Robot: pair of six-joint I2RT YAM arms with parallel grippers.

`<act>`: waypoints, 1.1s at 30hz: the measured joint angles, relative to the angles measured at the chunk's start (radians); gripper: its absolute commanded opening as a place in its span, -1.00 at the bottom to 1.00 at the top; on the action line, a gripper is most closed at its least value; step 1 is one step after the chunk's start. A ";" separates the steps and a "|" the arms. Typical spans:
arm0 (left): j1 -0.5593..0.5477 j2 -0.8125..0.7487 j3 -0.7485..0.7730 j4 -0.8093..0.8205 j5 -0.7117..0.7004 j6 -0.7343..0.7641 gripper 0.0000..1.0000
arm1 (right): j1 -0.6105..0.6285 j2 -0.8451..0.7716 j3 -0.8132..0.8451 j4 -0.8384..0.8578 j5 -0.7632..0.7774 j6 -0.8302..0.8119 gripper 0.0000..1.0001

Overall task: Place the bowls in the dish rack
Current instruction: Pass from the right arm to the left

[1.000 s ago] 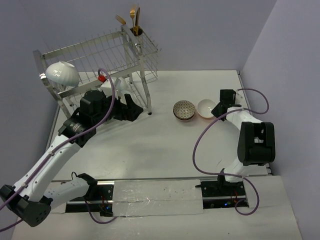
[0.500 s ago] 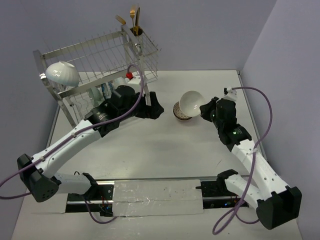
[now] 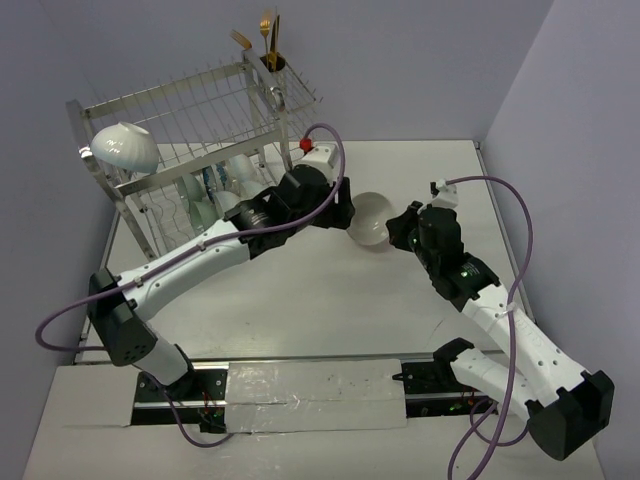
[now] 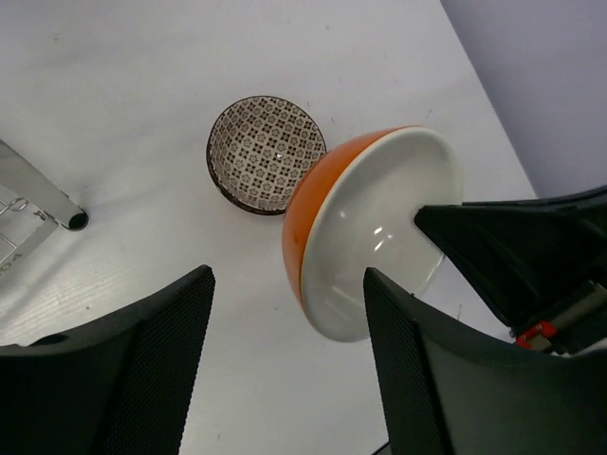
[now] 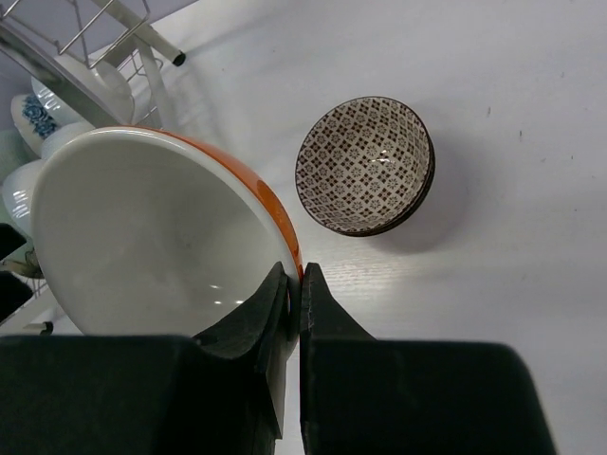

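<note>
My right gripper is shut on the rim of the orange bowl, white inside, and holds it tilted above the table. A brown-patterned bowl sits on the table just behind it. In the top view this held bowl hangs between my right gripper and my left gripper. My left gripper is open, and the lower edge of the orange bowl sits between its fingers, close to the right one. The dish rack stands at the far left with a white bowl on top.
Several white bowls stand in the rack's lower tier. Gold utensils stick up from the cup at the rack's corner. A rack leg stands close to the patterned bowl. The right wall runs along the table's edge.
My right gripper lifted the orange bowl off the table and carried it left. My left arm swung right from the rack to the bowl, its jaws narrowing somewhat.
</note>
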 measured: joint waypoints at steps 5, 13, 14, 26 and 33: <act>-0.039 0.084 0.071 -0.021 -0.081 0.020 0.07 | 0.007 0.000 0.000 -0.013 0.029 -0.001 -1.00; -0.080 0.122 0.107 -0.042 -0.163 0.043 -0.26 | 0.014 0.000 0.000 -0.027 0.068 -0.007 -1.00; -0.082 0.125 0.111 -0.043 -0.171 0.044 -0.26 | 0.015 0.000 0.000 -0.029 0.072 -0.008 -1.00; -0.091 0.202 0.151 -0.074 -0.215 0.051 -0.41 | 0.018 -0.001 0.000 -0.046 0.091 -0.022 -1.00; -0.097 0.217 0.167 -0.082 -0.228 0.058 -0.99 | 0.024 -0.002 0.000 -0.044 0.090 -0.021 -1.00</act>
